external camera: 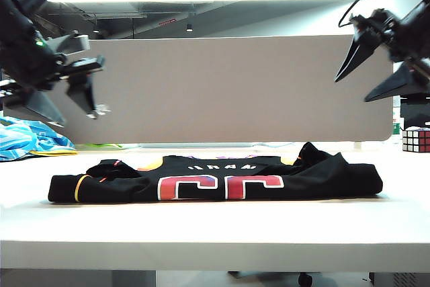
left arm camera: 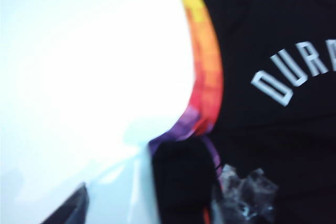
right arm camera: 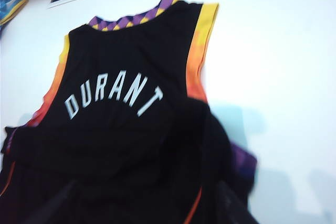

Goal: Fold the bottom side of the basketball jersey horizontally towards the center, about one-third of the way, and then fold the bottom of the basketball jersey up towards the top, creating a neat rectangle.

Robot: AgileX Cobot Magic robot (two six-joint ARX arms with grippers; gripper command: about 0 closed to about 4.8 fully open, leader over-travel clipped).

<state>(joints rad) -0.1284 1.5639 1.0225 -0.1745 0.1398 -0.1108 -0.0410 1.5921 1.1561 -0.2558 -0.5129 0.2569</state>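
The black basketball jersey (external camera: 215, 179) lies folded in a long low band across the white table (external camera: 215, 233), its red-orange numbers facing the camera. From the wrist views, the jersey (left arm camera: 273, 129) (right arm camera: 126, 129) shows white lettering and orange-yellow armhole trim, with a folded layer bunched over its lower part. My left gripper (external camera: 77, 117) hangs open high above the jersey's left end, and its fingers frame the cloth edge (left arm camera: 155, 208). My right gripper (external camera: 351, 91) hangs open high above the right end, over the black fabric (right arm camera: 142, 208). Neither gripper holds anything.
A light-blue patterned cloth with yellow trim (external camera: 30, 140) lies at the table's far left. A colour cube (external camera: 416, 139) stands at the far right. A grey partition (external camera: 222, 85) runs behind the table. Bare white table lies in front of the jersey.
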